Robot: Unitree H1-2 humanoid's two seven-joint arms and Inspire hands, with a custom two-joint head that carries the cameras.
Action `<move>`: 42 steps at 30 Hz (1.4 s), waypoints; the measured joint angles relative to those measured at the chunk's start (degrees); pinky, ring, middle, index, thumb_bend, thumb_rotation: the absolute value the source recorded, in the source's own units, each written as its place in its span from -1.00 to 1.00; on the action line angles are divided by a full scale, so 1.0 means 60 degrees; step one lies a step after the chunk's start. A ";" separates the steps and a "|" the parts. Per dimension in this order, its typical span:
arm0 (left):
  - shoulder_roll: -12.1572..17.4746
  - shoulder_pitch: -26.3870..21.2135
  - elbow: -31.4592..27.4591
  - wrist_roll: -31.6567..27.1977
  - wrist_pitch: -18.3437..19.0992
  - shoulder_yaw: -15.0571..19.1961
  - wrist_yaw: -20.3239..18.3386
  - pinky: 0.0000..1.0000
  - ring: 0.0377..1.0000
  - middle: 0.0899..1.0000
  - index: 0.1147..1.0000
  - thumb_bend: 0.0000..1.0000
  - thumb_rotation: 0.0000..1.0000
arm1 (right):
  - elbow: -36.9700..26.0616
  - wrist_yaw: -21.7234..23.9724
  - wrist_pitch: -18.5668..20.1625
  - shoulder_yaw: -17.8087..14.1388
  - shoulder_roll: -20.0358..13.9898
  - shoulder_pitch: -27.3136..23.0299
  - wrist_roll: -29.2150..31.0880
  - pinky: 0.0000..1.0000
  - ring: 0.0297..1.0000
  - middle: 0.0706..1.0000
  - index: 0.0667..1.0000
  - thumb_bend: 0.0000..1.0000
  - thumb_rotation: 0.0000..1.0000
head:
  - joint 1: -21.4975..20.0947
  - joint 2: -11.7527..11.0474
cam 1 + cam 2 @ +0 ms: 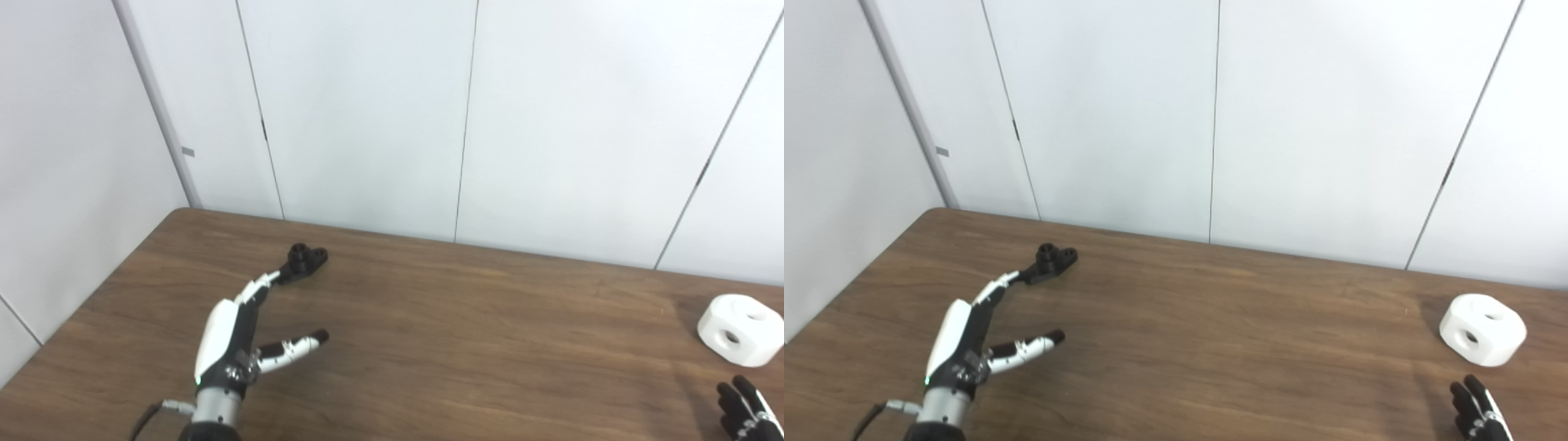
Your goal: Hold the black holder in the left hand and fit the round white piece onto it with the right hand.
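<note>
Holder: black holder (305,261) lies on the surface (465,343), left of frame centre, and I see my left hand (236,340) released, fingers (264,283) splayed, tips at its near end.
White piece: round white piece (742,329) sits at the right edge, ungrasped.
Right hand: right hand (1478,411) barely enters lower right; grip state I cannot tell.
Advice: I would straddle the holder before clenching.
Views: right eye shows the white piece whole, clear of the frame edge.

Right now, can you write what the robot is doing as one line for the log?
left hand: open, fingertips reaching black holder | right hand: open, near round white piece | both parts on table, unheld
</note>
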 measured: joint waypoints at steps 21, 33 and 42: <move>0.1311 -0.2234 0.3134 0.0694 0.0960 0.0048 0.0284 0.82 0.94 0.82 0.55 0.76 -0.40 | 0.0005 -0.0003 -0.0001 -0.0049 0.0058 0.0002 -0.0042 1.00 0.95 0.88 0.94 0.39 1.00 | -0.0088 0.0132; 0.1588 -0.3477 0.5591 0.0818 0.0995 -0.0796 0.0858 1.00 0.94 0.83 0.51 0.79 -0.38 | -0.0010 -0.0015 0.0001 -0.0057 0.0094 0.0005 -0.0119 1.00 0.91 0.87 0.94 0.36 1.00 | -0.0146 0.0161; 0.2150 -0.4279 0.6793 0.0952 0.1171 -0.1849 0.0487 1.00 0.95 0.85 0.52 0.83 -0.38 | -0.0084 -0.0017 0.0003 -0.0038 0.0103 0.0034 -0.0151 1.00 0.94 0.89 0.96 0.37 1.00 | -0.0146 0.0234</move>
